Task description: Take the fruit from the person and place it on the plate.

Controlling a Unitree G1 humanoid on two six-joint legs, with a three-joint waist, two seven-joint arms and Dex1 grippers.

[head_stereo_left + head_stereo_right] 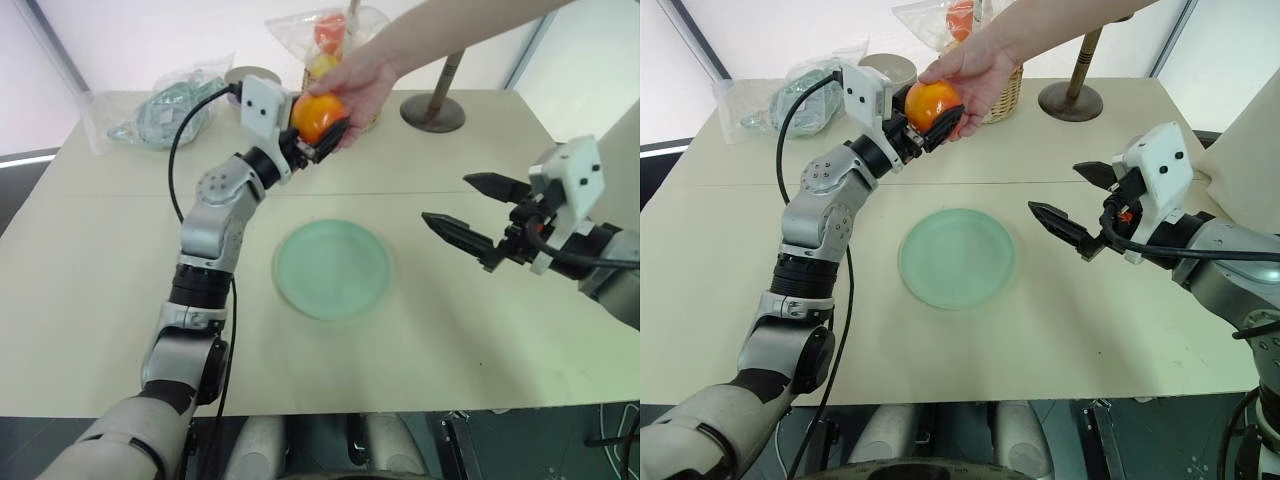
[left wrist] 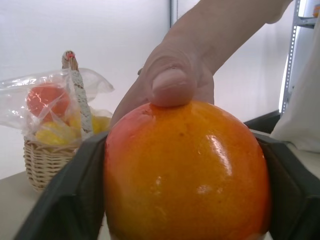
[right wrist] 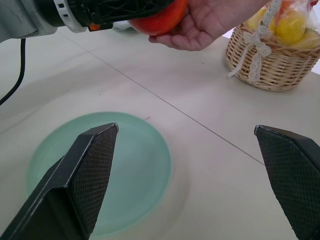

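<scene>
High over the far side of the table, the glossy orange fruit (image 1: 318,115) rests in the person's hand (image 1: 365,85), whose thumb presses on its top in the left wrist view. My left gripper (image 1: 322,132) is shut on the fruit (image 2: 185,170), one black finger on each side of it. The pale mint-green plate (image 1: 332,268) lies bare at the table's middle, nearer than and below the fruit. To the right of the plate my right gripper (image 1: 447,198) hovers open, holding nothing, with its fingers pointing towards the plate (image 3: 145,175).
A wicker basket (image 3: 272,65) of plastic-wrapped fruit stands just behind the hand. A crumpled plastic bag (image 1: 160,110) and a round tin (image 1: 245,78) lie at the back left. A pole on a round base (image 1: 432,110) stands at the back right.
</scene>
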